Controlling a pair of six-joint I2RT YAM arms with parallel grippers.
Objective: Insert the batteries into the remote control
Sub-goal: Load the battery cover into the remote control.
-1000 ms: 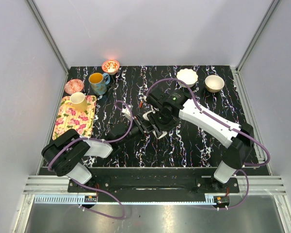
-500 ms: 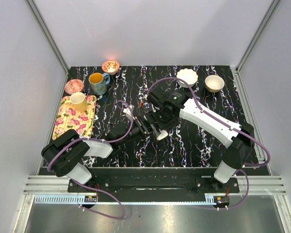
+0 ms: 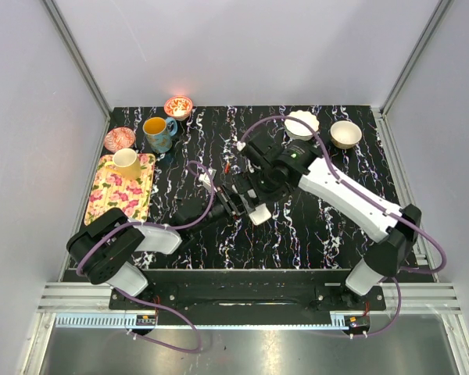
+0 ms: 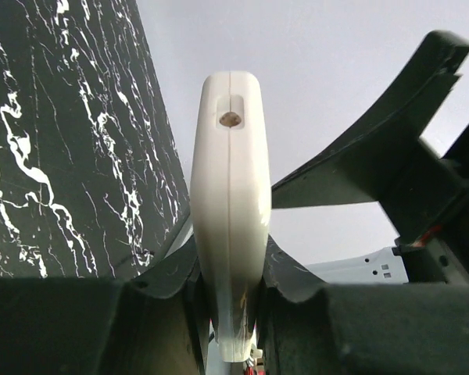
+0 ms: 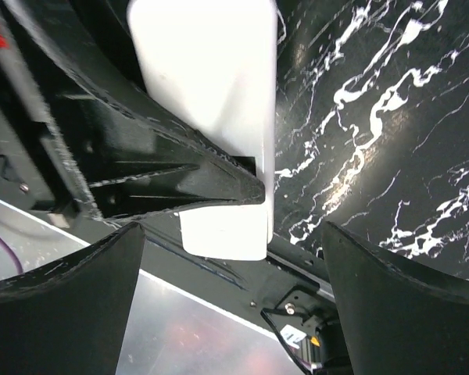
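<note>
Remote control [image 4: 229, 180] edge-up, clamped in left tool [image 4: 229, 269]; right tool [image 5: 230, 234] spread wide, near it.

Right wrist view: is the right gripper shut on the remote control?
No: the fingers of the right gripper stand wide apart, neither touching the remote control.

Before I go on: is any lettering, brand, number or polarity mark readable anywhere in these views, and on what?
No text can be read in any view.
On the remote control: plain white edge and back, no print showing.
On the small yellow tags at the near edge: too small to read.
On the orange sticker low in the right wrist view: blurred, unreadable.
</note>
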